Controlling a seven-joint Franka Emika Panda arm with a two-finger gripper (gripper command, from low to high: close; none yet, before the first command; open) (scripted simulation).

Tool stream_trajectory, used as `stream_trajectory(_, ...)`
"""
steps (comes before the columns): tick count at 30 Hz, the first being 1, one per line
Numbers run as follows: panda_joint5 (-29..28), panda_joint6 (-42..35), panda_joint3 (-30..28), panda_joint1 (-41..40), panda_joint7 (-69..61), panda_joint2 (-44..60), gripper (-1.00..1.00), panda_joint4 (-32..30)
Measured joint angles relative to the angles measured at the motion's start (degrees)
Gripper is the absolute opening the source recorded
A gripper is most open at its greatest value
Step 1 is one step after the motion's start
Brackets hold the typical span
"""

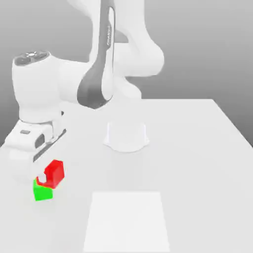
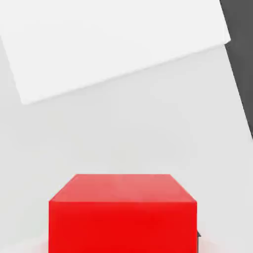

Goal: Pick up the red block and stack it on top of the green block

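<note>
grey haze behind, and a pale white table under everything, with a brighter white rectangle lying flat toward the near edge and a low round white base at mid-table. you have the arm bent down to the exterior view's left, where its gripper sits at the two cubes. the red block is pinched between the fingers: one white fingertip shows pressed against its face, and in the hand view the same red cube sits right under the camera, square to it. the green block lies directly beneath and a little forward, its top touching or very nearly touching the red one; you cannot tell which from here.

so the pick looks done and the carry too. what seems left is the release, then a straight lift away. the red cube looks shifted slightly off the green one's centre, so judge the overlap before you let go.
</note>
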Motion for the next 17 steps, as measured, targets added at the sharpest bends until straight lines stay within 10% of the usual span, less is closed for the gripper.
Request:
stream_trajectory(5, -0.3, 1.7, -4.0, -2.6, -11.6, -1.4, -1.0, -2.9)
stream_trajectory(13, 14.0, 10.9, -1.2, -2.6, -22.5, 9.4, -1.0, -2.5)
stream_trajectory(14, 16.0, 12.0, -0.1, -3.3, -24.0, 10.8, 1.0, -2.5)
stream_trajectory(17, 16.0, 12.0, -0.1, -3.3, -24.0, 10.8, 1.0, -2.5)
